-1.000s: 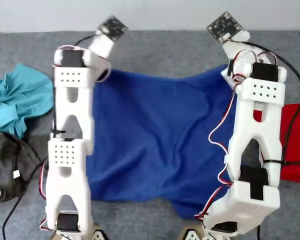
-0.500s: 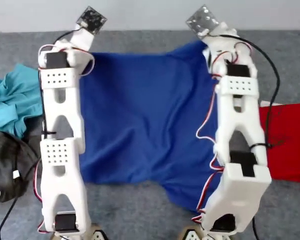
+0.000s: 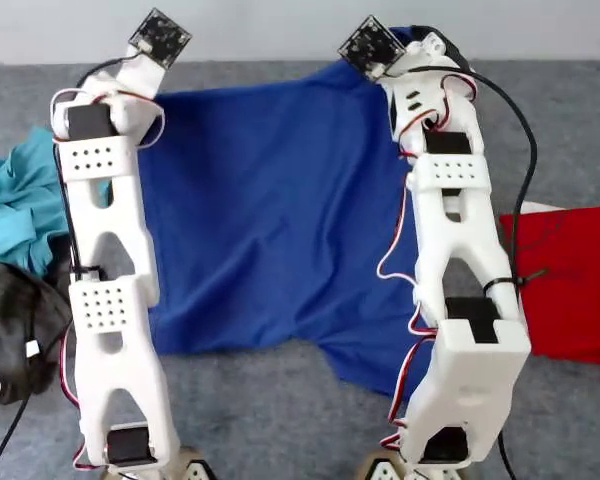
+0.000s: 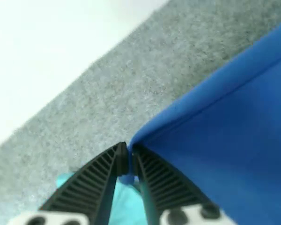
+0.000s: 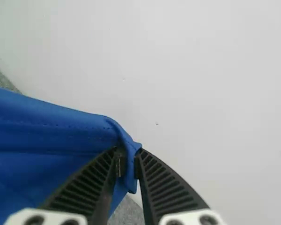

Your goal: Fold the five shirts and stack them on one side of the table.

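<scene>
Both arms have swung left and out toward the far edge of the counter (image 3: pixel 280 430) over the last second, hauling the blue shirt (image 3: pixel 270 220) along, so more of the red shirt (image 3: pixel 570 280) now shows on the right. The left claw (image 4: pixel 129 152) is clamped on one far corner of the blue shirt and the right claw (image 5: pixel 126 157) on the other. It looks to me like they're spreading it taut before the first fold.

white arms (image 3: pixel 110 300), black ribbed hands (image 4: pixel 128 157), red wires (image 3: pixel 395 250)
</scene>
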Controlling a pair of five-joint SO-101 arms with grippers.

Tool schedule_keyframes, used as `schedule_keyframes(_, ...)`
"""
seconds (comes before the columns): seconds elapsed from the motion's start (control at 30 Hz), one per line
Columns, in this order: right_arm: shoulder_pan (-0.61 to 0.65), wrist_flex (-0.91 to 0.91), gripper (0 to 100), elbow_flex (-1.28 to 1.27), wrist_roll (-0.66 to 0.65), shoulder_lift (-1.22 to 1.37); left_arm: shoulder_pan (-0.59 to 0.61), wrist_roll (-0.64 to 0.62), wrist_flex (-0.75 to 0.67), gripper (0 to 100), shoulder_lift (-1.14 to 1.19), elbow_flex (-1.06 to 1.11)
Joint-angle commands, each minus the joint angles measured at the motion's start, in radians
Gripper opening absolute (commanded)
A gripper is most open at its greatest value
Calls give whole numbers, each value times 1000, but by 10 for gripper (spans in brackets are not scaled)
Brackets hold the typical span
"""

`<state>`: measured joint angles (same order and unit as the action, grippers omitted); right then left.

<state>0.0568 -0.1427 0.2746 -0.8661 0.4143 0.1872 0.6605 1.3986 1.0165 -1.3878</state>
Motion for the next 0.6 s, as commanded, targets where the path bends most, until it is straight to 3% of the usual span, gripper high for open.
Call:
schedule_keyframes(0.0,-7,-38,9,60,-14,-19,-17,43,-6,13,-14,-47)
schedule_keyframes(0.13,-7,-228,9,60,-12,-54,-32,68,114,13,-18,-47)
schedule_keyframes(0.33,-7,-674,9,60,-8,-193,-37,114,361,13,-23,-50)
schedule_keyframes(0.57,-21,-1125,9,60,-8,-295,11,98,361,13,-25,-45)
